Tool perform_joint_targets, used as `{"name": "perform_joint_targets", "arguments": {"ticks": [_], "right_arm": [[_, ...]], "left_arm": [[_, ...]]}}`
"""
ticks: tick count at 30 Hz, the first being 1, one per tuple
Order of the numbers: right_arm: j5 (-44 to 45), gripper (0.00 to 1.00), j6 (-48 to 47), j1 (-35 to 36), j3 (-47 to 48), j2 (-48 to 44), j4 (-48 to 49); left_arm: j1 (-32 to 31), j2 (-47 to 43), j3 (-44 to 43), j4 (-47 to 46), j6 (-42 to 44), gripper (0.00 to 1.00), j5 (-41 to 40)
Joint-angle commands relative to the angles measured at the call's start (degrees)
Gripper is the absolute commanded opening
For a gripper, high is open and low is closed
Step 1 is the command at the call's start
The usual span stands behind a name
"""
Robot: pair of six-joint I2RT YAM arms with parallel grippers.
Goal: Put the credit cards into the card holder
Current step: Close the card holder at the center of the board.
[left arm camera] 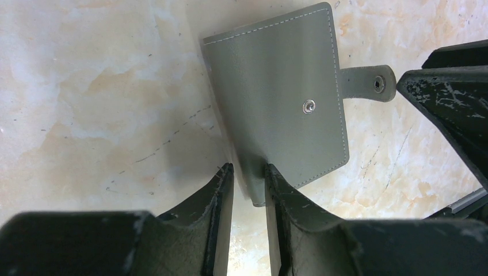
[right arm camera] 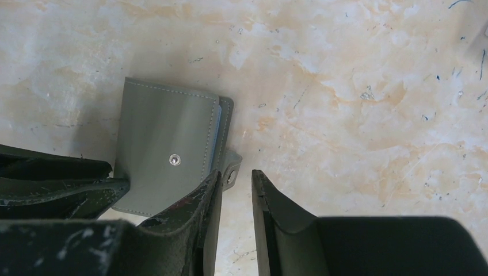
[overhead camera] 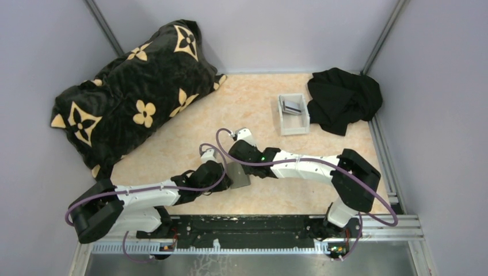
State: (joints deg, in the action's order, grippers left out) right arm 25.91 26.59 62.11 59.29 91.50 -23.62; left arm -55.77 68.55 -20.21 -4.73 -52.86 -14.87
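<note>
No words or numbers can be read; the black cushion [overhead camera: 118, 83] bears only tan flower motifs

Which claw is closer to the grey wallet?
Left. The left claw pinches a corner of the wallet between its fingers. The right claw sits open just beside the snap strap, gripping nothing.

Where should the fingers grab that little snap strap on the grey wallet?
Probably take the strap by its free rounded end, coming from the side where it sticks out past the card holder. It is unsnapped and clear of the cover, so fingers can pinch its thin faces. The right gripper hovers there.
</note>
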Motion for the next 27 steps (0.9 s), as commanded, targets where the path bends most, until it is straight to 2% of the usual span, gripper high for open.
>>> {"name": "perform_joint_targets", "arguments": {"ticks": [1, 16, 27], "right_arm": [[-0.4, 0.27, 0.0, 0.6, 2.4, 0.6, 1.2], [-1.8, 0.27, 0.1, 0.7, 2.2, 1.6, 1.3], [-2.0, 0.23, 0.3, 0.8, 2.0, 2.5, 1.2]], "left_arm": [[-0.1, 0.9, -0.4, 1.0, 0.5, 0.33, 0.4], [-0.1, 1.0, -0.4, 0.9, 0.3, 0.34, 0.5], [-0.1, 0.8, -0.3, 0.9, 0.2, 0.34, 0.5]]}}
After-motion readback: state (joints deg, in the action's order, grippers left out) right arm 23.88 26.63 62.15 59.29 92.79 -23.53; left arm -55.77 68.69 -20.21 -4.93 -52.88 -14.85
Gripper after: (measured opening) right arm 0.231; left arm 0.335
